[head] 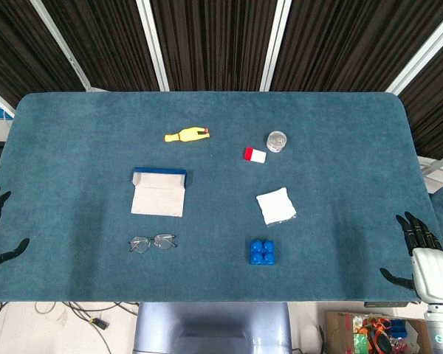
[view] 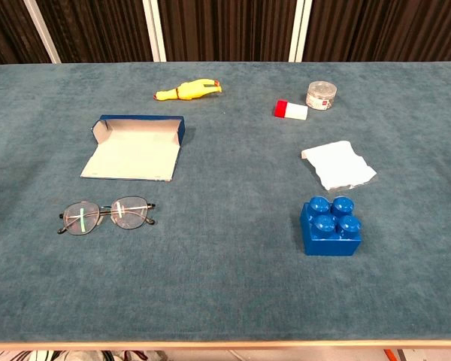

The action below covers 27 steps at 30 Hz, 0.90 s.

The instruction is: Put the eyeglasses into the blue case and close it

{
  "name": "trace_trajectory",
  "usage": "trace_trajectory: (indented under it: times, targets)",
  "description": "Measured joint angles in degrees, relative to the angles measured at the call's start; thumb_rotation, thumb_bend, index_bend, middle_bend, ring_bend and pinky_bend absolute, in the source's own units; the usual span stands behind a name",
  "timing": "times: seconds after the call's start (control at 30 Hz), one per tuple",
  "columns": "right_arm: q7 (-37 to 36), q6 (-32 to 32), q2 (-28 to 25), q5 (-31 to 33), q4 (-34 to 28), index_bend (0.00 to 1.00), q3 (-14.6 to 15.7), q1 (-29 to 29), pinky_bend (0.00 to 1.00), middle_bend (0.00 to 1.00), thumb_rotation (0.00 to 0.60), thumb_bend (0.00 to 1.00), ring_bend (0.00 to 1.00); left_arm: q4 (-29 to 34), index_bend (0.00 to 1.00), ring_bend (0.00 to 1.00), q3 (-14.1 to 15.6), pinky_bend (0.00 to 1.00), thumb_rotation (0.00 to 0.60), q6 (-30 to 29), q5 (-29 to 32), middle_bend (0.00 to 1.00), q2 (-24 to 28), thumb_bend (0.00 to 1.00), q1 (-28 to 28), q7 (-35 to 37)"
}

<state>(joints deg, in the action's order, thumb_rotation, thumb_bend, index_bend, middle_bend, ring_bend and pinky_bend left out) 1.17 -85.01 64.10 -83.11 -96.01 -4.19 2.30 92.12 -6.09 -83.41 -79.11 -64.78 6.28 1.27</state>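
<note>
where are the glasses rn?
The glasses lie on the table's near-left part in both views, just in front of the open blue case, apart from it, well left of the blue block.

On my blue table (view: pixel 225 301) I see a yellow rubber chicken (view: pixel 186 90) at the far side, a red-and-white block (view: pixel 291 110) just beside a small clear jar (view: pixel 321 95), a crumpled white cloth (view: pixel 338 165), and nearer me a blue toy brick (view: pixel 331 226).
</note>
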Motion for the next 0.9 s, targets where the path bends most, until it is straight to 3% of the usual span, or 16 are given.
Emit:
trace_trajectory:
  times: [0.9]
  targets:
    - [-0.17,0.18,-0.26,0.16,-0.41,0.02,0.10,-0.11,0.19,0.00,0.600,0.02,0.06,0.29,0.11,0.00,0.17,0.00,0.600,1.77,0.48,0.00,0.05,0.20,0.56,0.22]
